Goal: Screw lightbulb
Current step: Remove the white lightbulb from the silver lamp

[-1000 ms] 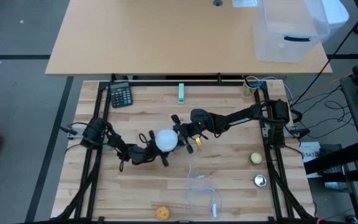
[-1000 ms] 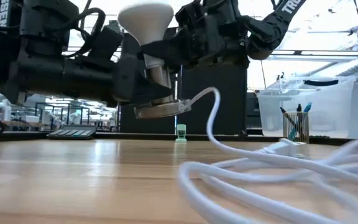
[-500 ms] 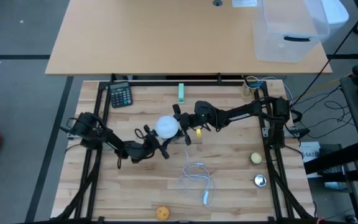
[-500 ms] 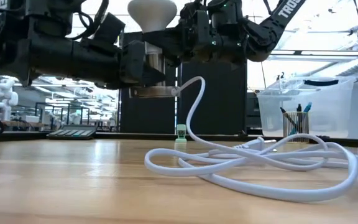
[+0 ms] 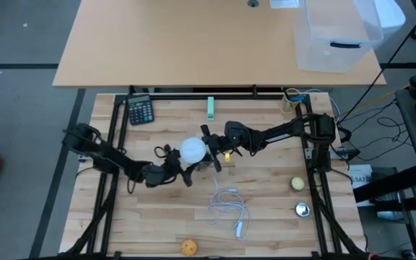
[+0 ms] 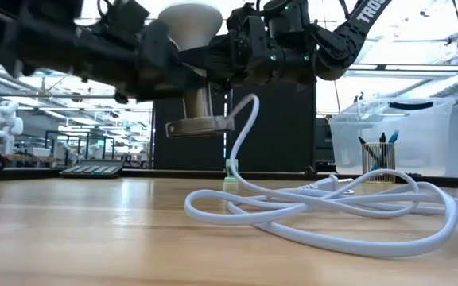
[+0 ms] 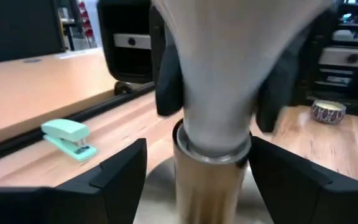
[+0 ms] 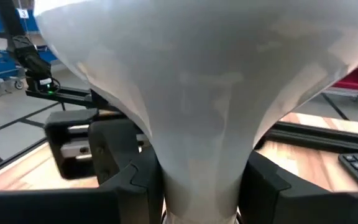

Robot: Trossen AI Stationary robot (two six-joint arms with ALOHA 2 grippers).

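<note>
Setting: a slatted wooden table [image 5: 266,231] is being viewed inside a black frame, with a workshop room showing behind it in the low view.

Item: the lightbulb [image 5: 193,149] is being held above the table's middle, globe upward. A white frosted dome is being shown from above; in the low view the lightbulb [image 6: 188,17] is tapering cone-like down to a metal socket [image 6: 198,102] with a round flange, from which a white cord [image 6: 316,208] is trailing down and coiling on the table.

Writing: white letters "TROS" are being shown on an arm at the upper edge of the low view; nothing else is being read clearly.

Grippers: the right gripper [image 5: 211,153] is being kept clamped on the lightbulb's neck, one dark finger on each side in its wrist view. The left gripper [image 5: 180,165] is being held at the socket, its fingers [image 7: 120,177] standing apart on either side of the metal barrel without touching it.

Other items: a calculator [image 5: 141,110] and a green stapler [image 5: 211,107] are lying near the far edge.
</note>
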